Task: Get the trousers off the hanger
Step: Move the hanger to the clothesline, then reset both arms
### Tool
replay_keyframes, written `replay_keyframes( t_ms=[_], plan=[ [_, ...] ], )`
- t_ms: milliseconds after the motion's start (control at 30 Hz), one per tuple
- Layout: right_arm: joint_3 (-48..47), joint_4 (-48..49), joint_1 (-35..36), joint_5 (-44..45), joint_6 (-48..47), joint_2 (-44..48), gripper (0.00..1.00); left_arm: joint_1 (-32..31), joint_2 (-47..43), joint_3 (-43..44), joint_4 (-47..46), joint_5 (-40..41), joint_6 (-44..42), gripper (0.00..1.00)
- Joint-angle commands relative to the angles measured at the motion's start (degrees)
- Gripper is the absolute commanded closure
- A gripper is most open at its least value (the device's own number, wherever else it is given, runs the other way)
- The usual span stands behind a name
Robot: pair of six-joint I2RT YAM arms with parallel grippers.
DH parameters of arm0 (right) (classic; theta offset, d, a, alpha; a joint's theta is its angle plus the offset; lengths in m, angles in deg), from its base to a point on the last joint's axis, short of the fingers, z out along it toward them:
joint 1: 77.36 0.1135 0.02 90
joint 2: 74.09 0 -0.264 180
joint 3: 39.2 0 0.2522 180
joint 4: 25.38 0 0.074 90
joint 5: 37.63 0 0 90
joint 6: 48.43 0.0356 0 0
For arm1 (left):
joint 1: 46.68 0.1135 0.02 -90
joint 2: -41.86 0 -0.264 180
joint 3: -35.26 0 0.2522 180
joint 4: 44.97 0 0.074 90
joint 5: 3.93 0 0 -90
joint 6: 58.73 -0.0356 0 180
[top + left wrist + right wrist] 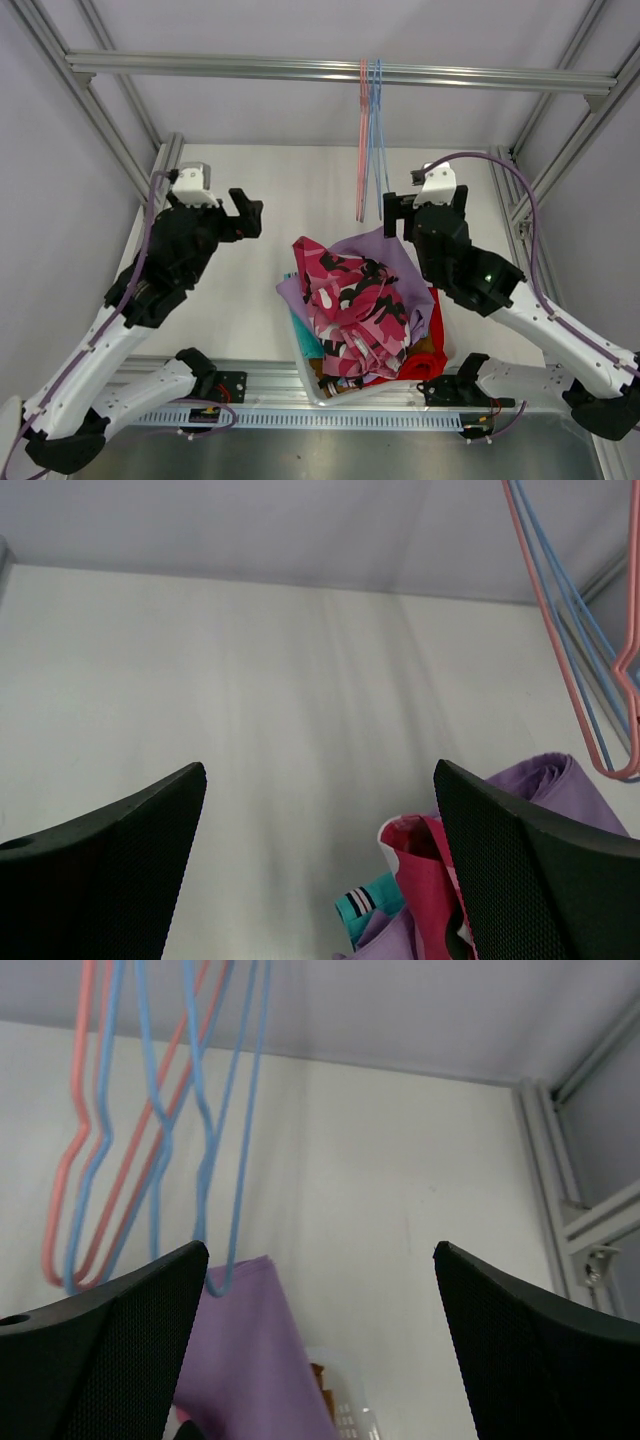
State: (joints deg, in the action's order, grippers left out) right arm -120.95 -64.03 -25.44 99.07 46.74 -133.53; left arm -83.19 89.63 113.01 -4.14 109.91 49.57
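Left tool (247, 212) spread wide, empty. Right tool (394, 214) same, just beside bare hangers (371, 140). Trousers (355, 300) heaped between tools.

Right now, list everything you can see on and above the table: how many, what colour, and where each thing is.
trousers: five; pink camouflage on top, lilac, red, teal and a sliver of brown beneath; heaped in the bin between the arms
bin: one, clear plastic, at the table's near edge under the heap
hangers: a few, pink and blue wire, bare, hanging from the rail
rail: one, silver, across the top of the frame
table: one, white
left tool: one, black, open and empty, left of the heap
right tool: one, black, open and empty, by the hangers' lower ends
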Motion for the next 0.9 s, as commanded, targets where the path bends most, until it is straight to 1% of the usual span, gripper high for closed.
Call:
replay_keyframes(
  t_ms=[0,33,100,233,300,367,467,567,667,733,867],
  plan=[
    [-2.3,2.6,-2.6,6.6,-5.0,2.4,0.00,0.8,-4.9,1.1,-2.5,5.1,-2.9,0.01],
    [-2.0,2.6,-5.8,5.2,-4.9,3.0,0.00,0.8,-5.7,-0.1,-4.2,5.9,-3.7,0.01],
    [-0.7,2.8,-9.2,1.9,-4.9,4.4,0.00,0.8,-7.3,-1.8,-5.6,7.0,-4.4,0.01],
    [5.8,6.2,-10.5,2.5,-4.0,10.0,0.00,0.8,-8.6,-2.4,-6.4,9.0,-4.8,0.01],
    [9.0,6.3,-13.0,3.4,-2.9,10.6,0.00,0.8,-8.4,-2.9,-6.9,10.0,-4.9,0.00],
    [9.9,5.6,-14.8,3.0,-0.6,10.0,0.00,0.8,-7.6,-2.8,-7.0,10.1,-4.8,0.01],
    [10.9,5.5,-15.4,6.4,0.9,8.3,0.01,0.8,-6.7,-2.9,-6.9,10.8,-4.9,0.01],
    [8.6,2.2,-15.6,13.5,4.0,6.3,0.01,0.8,-6.6,-3.4,-7.4,12.7,-5.4,0.00],
    [8.3,1.9,-15.6,17.4,4.8,7.1,0.00,0.8,-6.8,-3.5,-7.6,13.3,-5.5,0.01],
    [8.5,2.2,-15.6,17.3,5.1,8.0,0.01,0.8,-7.0,-3.7,-7.9,14.1,-5.7,0.01],
    [9.2,2.7,-15.5,13.1,4.9,9.2,0.01,0.8,-7.0,-4.8,-9.0,15.4,-6.0,0.01]
  ],
)
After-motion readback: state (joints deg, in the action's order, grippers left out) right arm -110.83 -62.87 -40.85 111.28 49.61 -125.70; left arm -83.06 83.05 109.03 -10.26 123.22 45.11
